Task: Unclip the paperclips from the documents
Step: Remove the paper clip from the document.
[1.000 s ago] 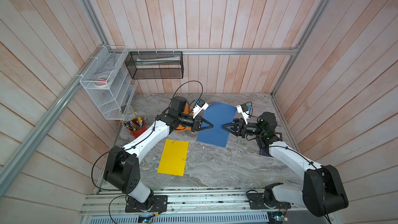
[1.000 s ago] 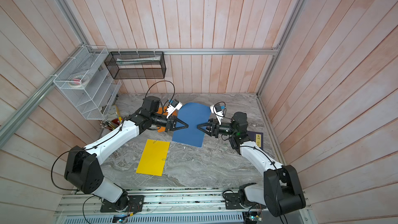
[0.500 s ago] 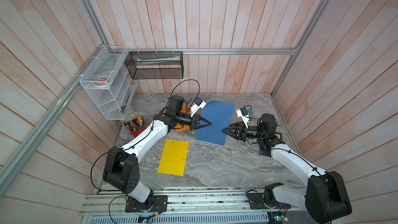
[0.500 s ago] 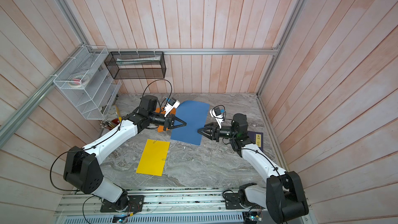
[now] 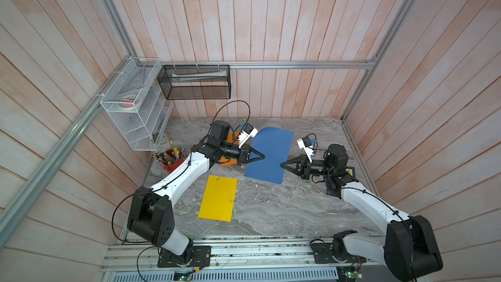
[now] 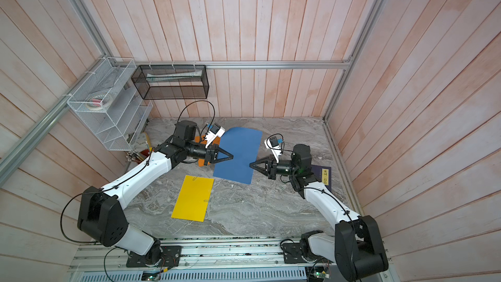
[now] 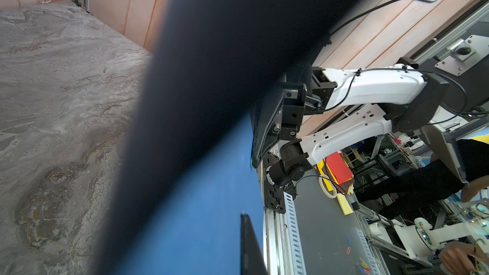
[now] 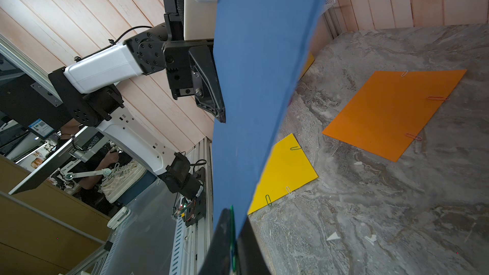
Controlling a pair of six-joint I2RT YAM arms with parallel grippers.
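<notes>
Jaws of left gripper point(image 5: 262, 156): closed flat on the left long edge of the dark blue sheet point(image 5: 271, 145), nothing else in the grip. Jaws of right gripper point(image 5: 282, 164): pressed together at the sheet's right edge, directly opposite, with a thin green paperclip point(image 8: 232, 234) pinched between the fingers point(image 8: 222, 250) where it sits on that edge.

Dark blue sheet raised above the marble worktop point(image 5: 284, 212) at both grips, stretched across the gap between the two grippers; contact of its near edge with the worktop impossible to tell. Same sheet edge-on through the middle of the right wrist view, a left finger point(image 8: 209, 83) pressed against its face.

Yellow sheet point(image 5: 218, 199) flat on the worktop, near and left of the blue one, apart from it. On its edges in the right wrist view: two more green paperclips point(image 8: 268, 200) and a silvery paperclip point(image 8: 289, 190).

Orange sheet point(image 8: 391, 112) flat on the worktop behind the yellow one, mostly hidden under the left arm in both top views. On its edges: a pale corner paperclip point(image 8: 404, 73) and two pink-red paperclips point(image 8: 438, 98).

Navy book point(image 6: 322, 174) with a gold label at far right, partly under the right arm. Red pen cup point(image 5: 173, 161) at the worktop's left edge, below a white wire rack point(image 5: 135, 109).
</notes>
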